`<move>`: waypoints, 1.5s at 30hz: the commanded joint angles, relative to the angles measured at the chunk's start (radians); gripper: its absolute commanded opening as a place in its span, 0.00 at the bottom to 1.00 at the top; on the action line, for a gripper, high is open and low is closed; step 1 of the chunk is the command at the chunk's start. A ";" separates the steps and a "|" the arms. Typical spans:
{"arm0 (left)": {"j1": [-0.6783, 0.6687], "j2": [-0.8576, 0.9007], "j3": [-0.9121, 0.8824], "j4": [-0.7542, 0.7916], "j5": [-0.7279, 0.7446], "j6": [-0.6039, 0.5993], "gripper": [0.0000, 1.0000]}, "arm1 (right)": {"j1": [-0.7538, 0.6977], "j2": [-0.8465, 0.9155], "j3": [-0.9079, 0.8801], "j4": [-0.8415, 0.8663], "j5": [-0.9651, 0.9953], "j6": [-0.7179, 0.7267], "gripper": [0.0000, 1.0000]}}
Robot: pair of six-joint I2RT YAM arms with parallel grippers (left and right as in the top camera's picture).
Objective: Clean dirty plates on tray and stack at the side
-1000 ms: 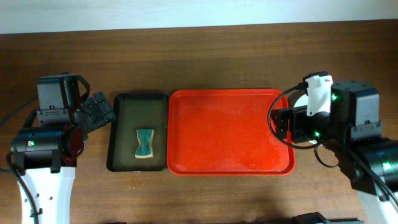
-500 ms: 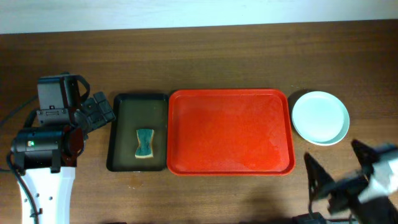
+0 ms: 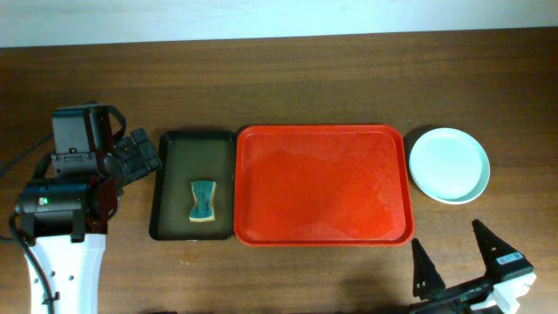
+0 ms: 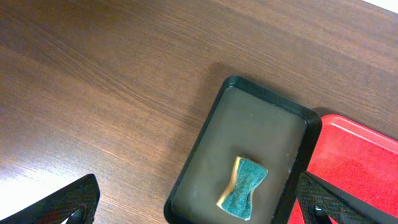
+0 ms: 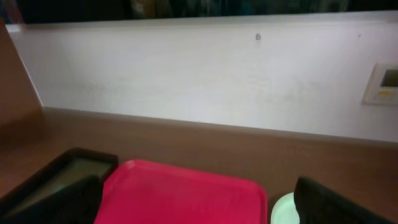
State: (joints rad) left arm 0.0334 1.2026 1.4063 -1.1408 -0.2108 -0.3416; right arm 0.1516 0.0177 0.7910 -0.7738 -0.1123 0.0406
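The red tray (image 3: 323, 185) lies in the middle of the table with nothing on it; it also shows in the wrist views (image 4: 357, 165) (image 5: 180, 193). Just right of the tray, on the wood, rests a clean pale mint plate (image 3: 449, 165). Only its edge (image 5: 283, 213) shows in the right wrist view, and I cannot tell whether other plates lie under it. My right gripper (image 3: 450, 241) hangs open and empty at the table's front right, facing the tray. My left gripper (image 3: 145, 159) is open and empty, left of the dark tray.
A dark green-black tray (image 3: 167, 187) sits against the red tray's left side, holding a green sponge (image 3: 202, 201). The left wrist view shows that sponge (image 4: 244, 186) ahead, between my fingers (image 4: 68, 202). A white wall (image 5: 199, 68) borders the table's far edge.
The right arm has swung away from the tray's right edge to the table's front right corner, uncovering the mint plate. The left arm has not moved.
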 commanded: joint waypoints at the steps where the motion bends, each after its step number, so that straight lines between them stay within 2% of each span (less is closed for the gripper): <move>1: 0.005 0.000 0.005 0.002 -0.007 -0.013 0.99 | 0.005 -0.013 -0.096 0.290 -0.014 -0.007 0.98; 5: 0.005 -0.001 0.005 0.002 -0.007 -0.013 0.99 | 0.005 -0.013 -0.203 0.732 0.020 -0.009 0.98; 6: 0.005 0.000 0.005 0.002 -0.007 -0.013 0.99 | 0.005 -0.013 -0.222 0.797 0.034 -0.011 0.98; 13: 0.005 -0.001 0.005 0.002 -0.007 -0.013 0.99 | 0.005 -0.013 -0.338 0.929 0.049 -0.011 0.98; 18: 0.005 0.000 0.005 0.002 -0.007 -0.013 0.99 | 0.005 -0.013 -0.472 0.944 0.050 -0.011 0.98; 23: 0.005 -0.001 0.005 0.002 -0.007 -0.013 0.99 | 0.005 -0.014 -0.630 1.051 0.049 -0.010 0.98; 31: 0.005 -0.001 0.005 0.002 -0.007 -0.013 0.99 | 0.005 -0.014 -0.787 1.061 0.043 -0.006 0.98; 34: 0.005 0.000 0.005 0.002 -0.007 -0.013 0.99 | 0.005 -0.014 -0.785 0.954 0.042 -0.007 0.98; 38: 0.005 -0.001 0.005 0.002 -0.007 -0.013 0.99 | 0.005 -0.014 -0.785 0.698 0.049 -0.011 0.98; 42: 0.005 -0.001 0.005 0.002 -0.007 -0.013 0.99 | 0.005 -0.014 -0.785 0.698 0.050 -0.115 0.98; 45: 0.005 -0.001 0.005 0.002 -0.007 -0.013 0.99 | 0.005 -0.014 -0.785 0.698 0.049 -0.111 0.98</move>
State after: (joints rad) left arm 0.0334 1.2026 1.4063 -1.1408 -0.2108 -0.3416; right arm 0.1513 0.0120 0.0105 -0.0681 -0.0689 -0.0528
